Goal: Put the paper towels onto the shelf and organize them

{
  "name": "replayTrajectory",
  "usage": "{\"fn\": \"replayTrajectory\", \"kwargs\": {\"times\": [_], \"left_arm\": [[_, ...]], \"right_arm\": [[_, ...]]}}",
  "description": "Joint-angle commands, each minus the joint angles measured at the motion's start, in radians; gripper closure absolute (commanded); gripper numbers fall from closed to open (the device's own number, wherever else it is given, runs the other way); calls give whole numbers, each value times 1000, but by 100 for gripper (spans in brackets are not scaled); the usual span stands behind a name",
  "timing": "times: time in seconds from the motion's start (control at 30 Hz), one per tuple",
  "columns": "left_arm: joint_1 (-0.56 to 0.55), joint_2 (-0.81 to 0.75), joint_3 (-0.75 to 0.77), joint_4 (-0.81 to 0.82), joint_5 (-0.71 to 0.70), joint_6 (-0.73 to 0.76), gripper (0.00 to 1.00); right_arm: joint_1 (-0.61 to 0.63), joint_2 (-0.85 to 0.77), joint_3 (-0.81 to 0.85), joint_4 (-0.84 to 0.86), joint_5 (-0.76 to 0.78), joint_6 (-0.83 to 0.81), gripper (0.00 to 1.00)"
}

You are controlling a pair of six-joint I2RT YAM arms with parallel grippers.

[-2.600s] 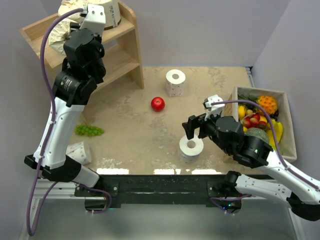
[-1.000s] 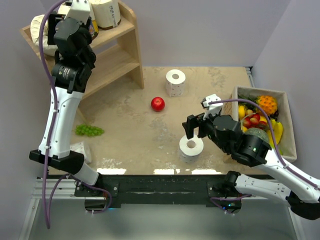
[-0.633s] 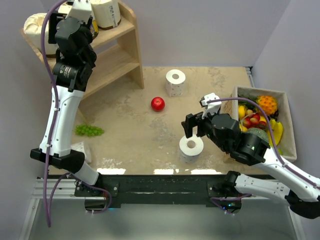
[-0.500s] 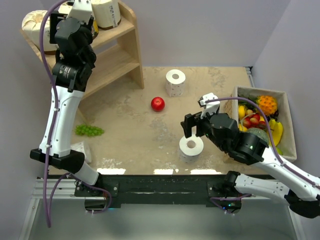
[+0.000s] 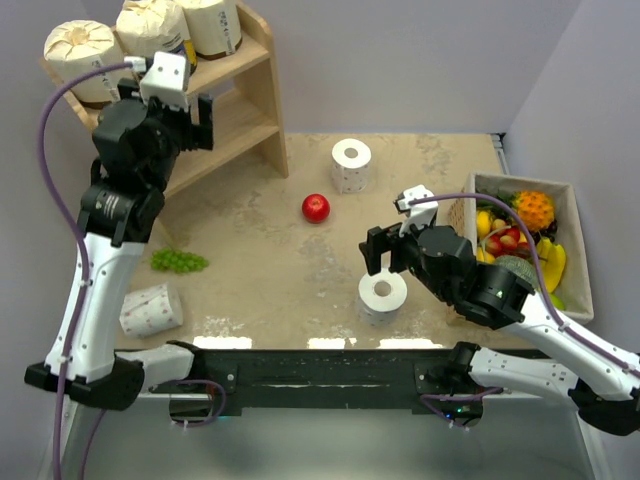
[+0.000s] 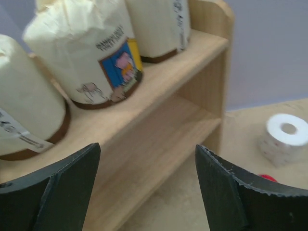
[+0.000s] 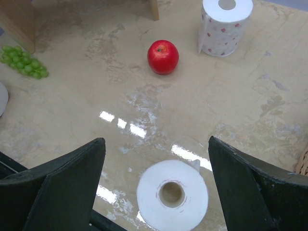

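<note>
Three cream-wrapped paper towels stand in a row on the top tier of the wooden shelf. In the left wrist view they show as wrapped rolls above the lower tier. My left gripper hangs open and empty in front of the shelf. Bare white rolls: one upright at the back, one lying at the left, one upright under my right gripper, which is open and apart from it.
A red apple lies mid-table. Green grapes sit near the shelf's foot. A box of fruit stands at the right edge, close behind the right arm.
The left gripper has opened, leaving the wrapped roll upright at the left end of the top tier, and drawn back down and away. The right gripper has barely moved.
</note>
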Motion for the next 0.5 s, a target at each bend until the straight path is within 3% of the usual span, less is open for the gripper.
{"fn": "replayTrajectory", "kwargs": {"times": [0.0, 0.27, 0.47], "left_arm": [[4, -157, -221, 74, 275, -176, 8], [4, -319, -554, 45, 241, -344, 0], [6, -351, -690, -22, 102, -499, 0]], "right_arm": [[-1, -12, -30, 42, 6, 29, 8], [-1, -37, -92, 70, -6, 46, 8], [-1, -45, -124, 87, -17, 63, 8]]}}
